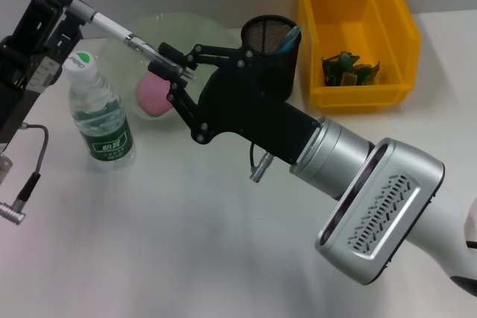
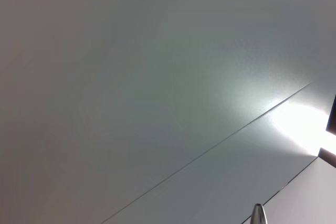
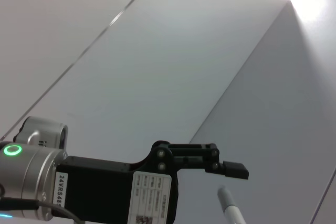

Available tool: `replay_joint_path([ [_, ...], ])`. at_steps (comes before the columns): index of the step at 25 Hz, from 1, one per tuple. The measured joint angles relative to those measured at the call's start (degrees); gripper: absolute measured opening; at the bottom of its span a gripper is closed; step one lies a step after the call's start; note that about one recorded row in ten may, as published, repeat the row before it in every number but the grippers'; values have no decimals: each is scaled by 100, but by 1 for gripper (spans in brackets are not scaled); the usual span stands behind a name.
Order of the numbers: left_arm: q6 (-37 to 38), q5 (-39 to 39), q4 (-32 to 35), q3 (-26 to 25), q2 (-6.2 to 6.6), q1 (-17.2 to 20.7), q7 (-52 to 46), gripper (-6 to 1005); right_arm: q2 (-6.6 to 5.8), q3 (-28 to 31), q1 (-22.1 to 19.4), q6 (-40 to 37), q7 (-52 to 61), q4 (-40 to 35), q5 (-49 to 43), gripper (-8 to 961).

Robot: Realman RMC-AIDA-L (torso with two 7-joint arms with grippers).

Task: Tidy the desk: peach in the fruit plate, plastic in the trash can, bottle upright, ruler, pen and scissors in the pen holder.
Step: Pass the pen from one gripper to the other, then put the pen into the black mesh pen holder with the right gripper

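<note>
Desk tidy, state of items.

Peach (image 1: 154,93): in the pale green fruit plate (image 1: 201,31), partly hidden by the right arm. Done.

Plastic (image 1: 349,67): green scraps lying in the yellow bin (image 1: 356,35), which serves as trash can. Done, as far as can be seen.

Bottle (image 1: 99,113): standing upright with cap on, just beside the plate. Done.

Pen holder (image 1: 272,41): black mesh cup between plate and bin; something blue sticks out of it, not identifiable. Ruler and scissors not visible on the desk, so probably inside.

Pen (image 1: 112,27): in the air above the bottle, with its tip in the left gripper (image 1: 52,9), which is opening. The right gripper (image 1: 170,68) has its fingers at the pen's rear end, seemingly closed on it; a hand-over looks under way.

Left: pen into the holder.
</note>
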Motion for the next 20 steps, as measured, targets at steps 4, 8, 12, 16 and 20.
replay_joint_path([
  [4, 11, 6, 18, 16, 0, 12, 11, 723, 0, 11, -18, -24, 7, 0, 0, 151],
  [8, 61, 42, 98, 72, 0, 60, 130, 813, 0, 125, -116, -186, 147, -1, 0, 154],
  [12, 59, 57, 347, 399, 30, 192, 478, 849, 0, 292, -344, -569, 799, -103, 0, 157],
  [16, 31, 219, 740, 990, 159, 341, 1182, 849, 0, 319, -469, -782, 1375, -245, 16, 160],
  [20, -16, 1232, 1202, 1060, 340, 441, 1841, 848, -16, 436, -627, -962, 2156, -436, 59, 163],
])
